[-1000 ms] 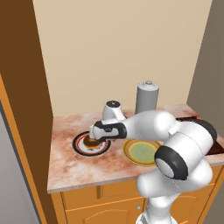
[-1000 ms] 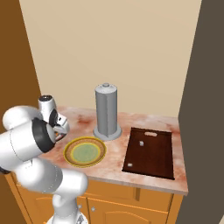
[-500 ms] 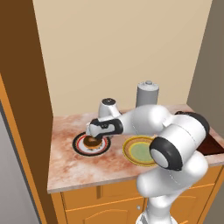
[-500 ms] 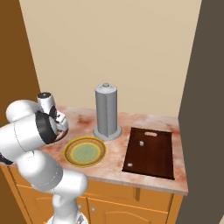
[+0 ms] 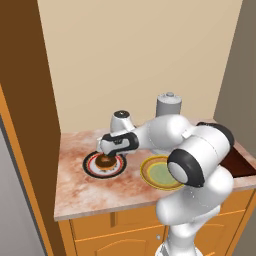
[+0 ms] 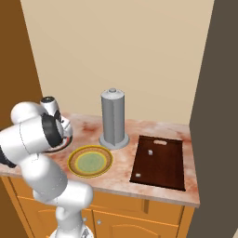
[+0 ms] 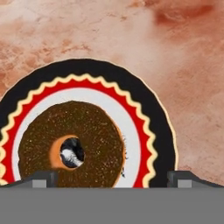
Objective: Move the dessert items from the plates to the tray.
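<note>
The chocolate-glazed donut [image 7: 72, 146] lay on the black-rimmed plate [image 7: 159, 131] directly below the pincer [image 7: 111, 178], whose fingers stood wide apart either side of it, over the marbled counter [image 7: 183, 65].

Quick count of what's on the marbled counter: two round plates, one black-rimmed with a red ring [image 5: 95, 168] and one yellow-rimmed with a green centre [image 6: 90, 161]. One chocolate-brown glazed donut [image 7: 72, 144], two tiny pale lumps [image 6: 150, 152], one dark brown rectangular tray [image 6: 160, 169], one tall grey cylinder [image 6: 113, 118].
</note>
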### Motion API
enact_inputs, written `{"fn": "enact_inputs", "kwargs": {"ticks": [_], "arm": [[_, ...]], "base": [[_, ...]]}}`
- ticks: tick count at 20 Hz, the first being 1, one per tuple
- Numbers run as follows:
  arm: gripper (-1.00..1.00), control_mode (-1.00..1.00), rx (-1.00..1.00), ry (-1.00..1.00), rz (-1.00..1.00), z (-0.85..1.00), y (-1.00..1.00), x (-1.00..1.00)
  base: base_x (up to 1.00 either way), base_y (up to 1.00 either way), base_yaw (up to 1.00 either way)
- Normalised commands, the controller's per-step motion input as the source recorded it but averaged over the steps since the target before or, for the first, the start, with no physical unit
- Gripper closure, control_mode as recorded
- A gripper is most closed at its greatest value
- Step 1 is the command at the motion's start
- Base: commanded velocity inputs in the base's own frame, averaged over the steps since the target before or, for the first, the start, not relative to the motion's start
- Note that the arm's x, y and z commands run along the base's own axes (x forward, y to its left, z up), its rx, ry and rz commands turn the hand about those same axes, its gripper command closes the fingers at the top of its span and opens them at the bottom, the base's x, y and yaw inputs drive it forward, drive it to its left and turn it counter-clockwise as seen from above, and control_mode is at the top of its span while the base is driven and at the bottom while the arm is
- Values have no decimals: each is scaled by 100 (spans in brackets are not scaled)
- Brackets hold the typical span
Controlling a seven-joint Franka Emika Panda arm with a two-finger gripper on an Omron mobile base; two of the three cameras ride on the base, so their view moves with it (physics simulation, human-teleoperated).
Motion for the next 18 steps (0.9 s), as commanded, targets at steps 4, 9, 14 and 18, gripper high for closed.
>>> {"fn": "enact_inputs", "kwargs": {"ticks": [4, 9, 14, 18], "arm": [[-100, -100, 0, 0, -1, -3, 9, 5], [-100, -100, 0, 0, 0, -12, 8, -26], [-100, -100, 0, 0, 0, -28, 0, -15], [-100, -100, 0, 0, 0, -6, 0, 4]], "base": [[0, 0, 0], [0, 0, 0], [0, 0, 0], [0, 0, 0]]}}
